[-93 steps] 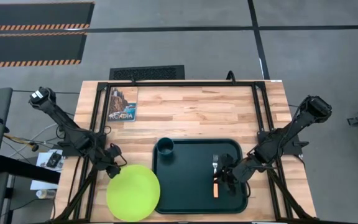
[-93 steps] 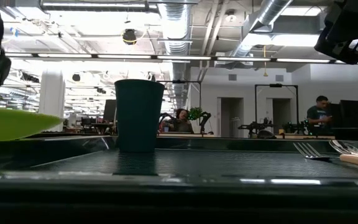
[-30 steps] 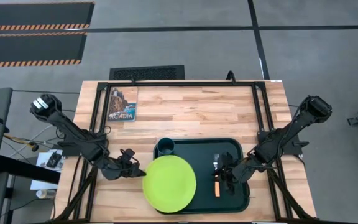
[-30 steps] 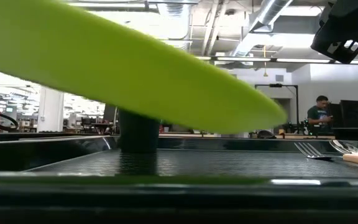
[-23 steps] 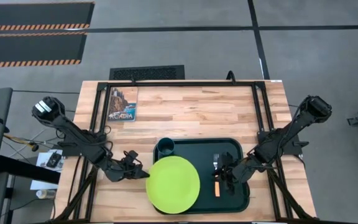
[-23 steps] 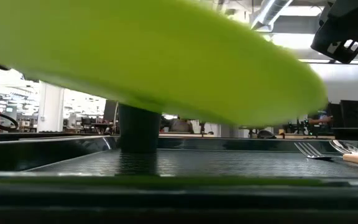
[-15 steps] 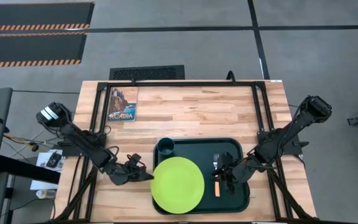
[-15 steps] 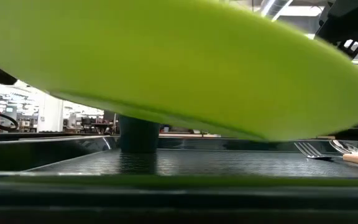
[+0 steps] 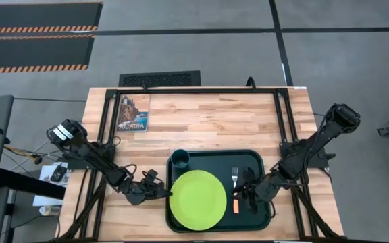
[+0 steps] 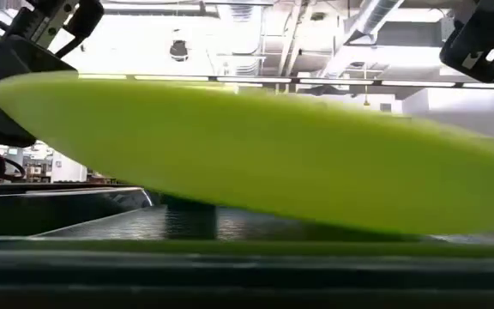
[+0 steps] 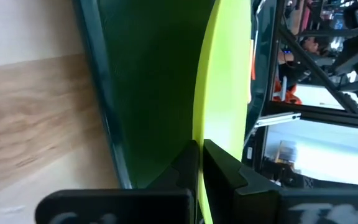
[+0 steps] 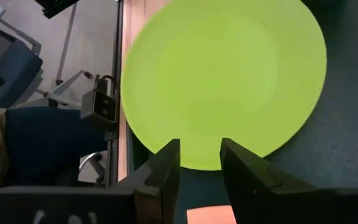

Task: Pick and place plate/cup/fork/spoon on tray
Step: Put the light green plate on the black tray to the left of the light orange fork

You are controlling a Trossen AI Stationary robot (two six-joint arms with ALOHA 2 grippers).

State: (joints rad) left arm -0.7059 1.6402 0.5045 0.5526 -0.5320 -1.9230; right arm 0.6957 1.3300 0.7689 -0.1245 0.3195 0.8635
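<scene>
Green plate (image 9: 198, 200) is over the left part of your dark tray (image 9: 255, 160), pinched by its edge in the left tool (image 9: 162, 195). It looks not yet set flat. The cup (image 9: 179, 159) stands in the tray's far corner; the fork (image 9: 234, 177) lies by the right tool (image 9: 243, 198), which waits with fingers apart. Next, I think, you lower the plate gently and let go.

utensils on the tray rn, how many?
1 clearly: the fork, tines showing on the tray's right side, beside the plate that the left gripper holds by its edge. An orange handle shows below it; the right gripper may hide the spoon.
</scene>
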